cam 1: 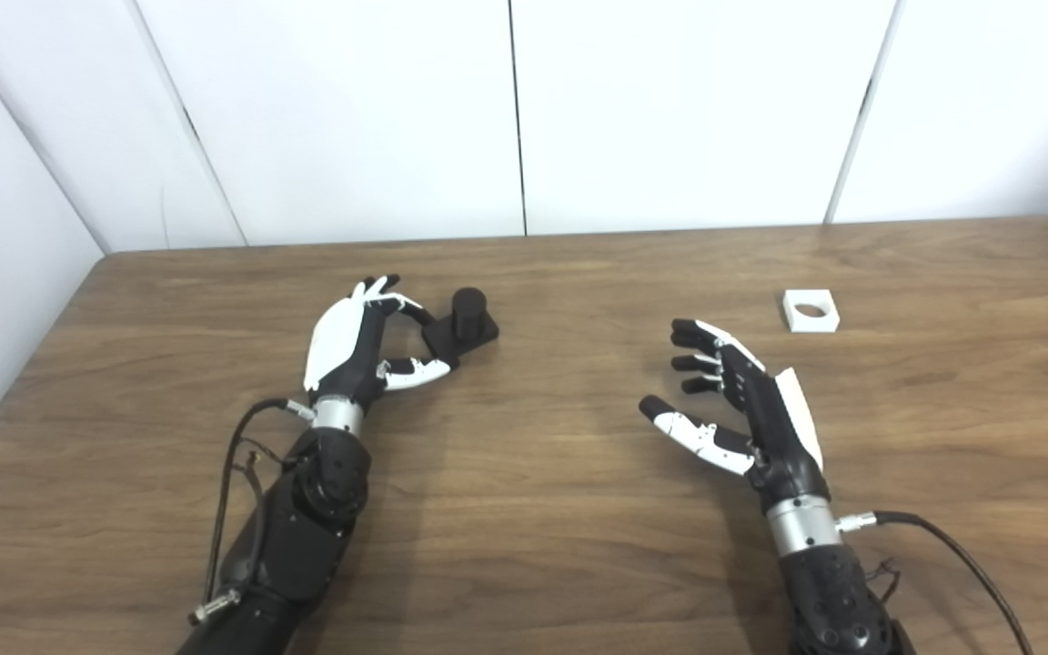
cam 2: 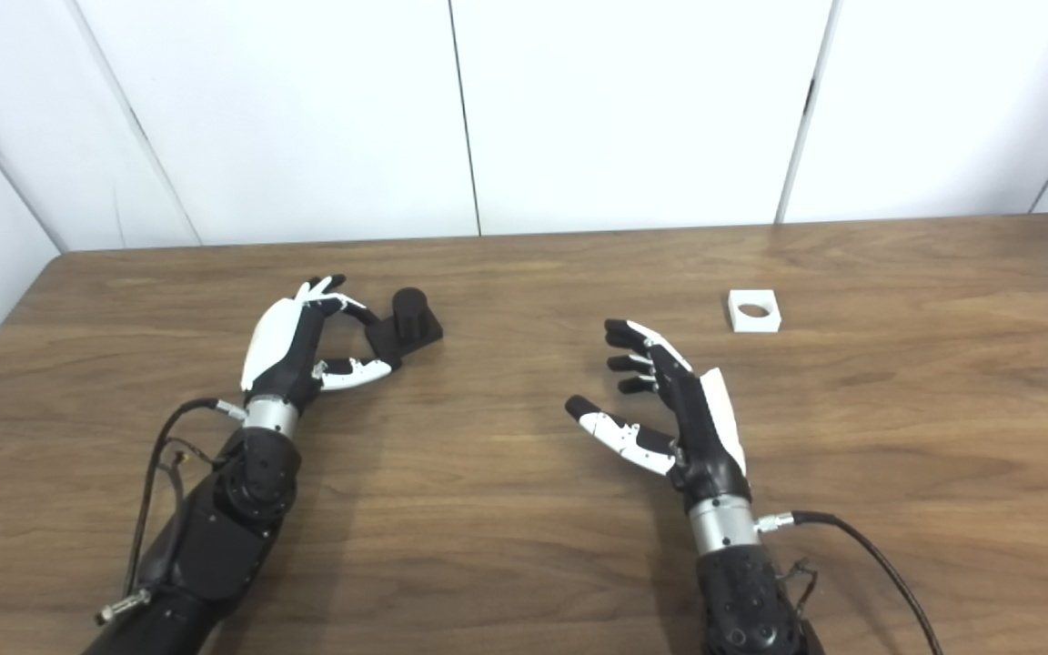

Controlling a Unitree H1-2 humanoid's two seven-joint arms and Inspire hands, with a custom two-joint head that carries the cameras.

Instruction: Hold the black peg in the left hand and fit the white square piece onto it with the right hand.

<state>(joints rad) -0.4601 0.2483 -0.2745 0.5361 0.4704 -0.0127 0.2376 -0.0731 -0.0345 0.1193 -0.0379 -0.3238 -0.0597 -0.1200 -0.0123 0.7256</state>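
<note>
- the black peg stands upright on its flat square base on the wooden worktop, toward the left of it; i take this peg as my landmark.
- my left hand sits just on the near left of the peg, its fingers curled toward the base and its thumb reaching in from below.
- fingertips and thumb tip are at the left edge of the base; whether they actually pinch it i cannot tell, and the base lies flat on the worktop.
- my right hand hovers well to the right of the peg and a little nearer to me, palm turned toward the peg, fingers spread and thumb out, with nothing in it.
- the white square piece lies flat on the worktop far to the right of the peg, at about the same depth, its round hole facing up.
- that piece is beyond my right hand and apart from it, with bare wood between them.
- white wall panels rise behind the worktop, past the peg.
</note>
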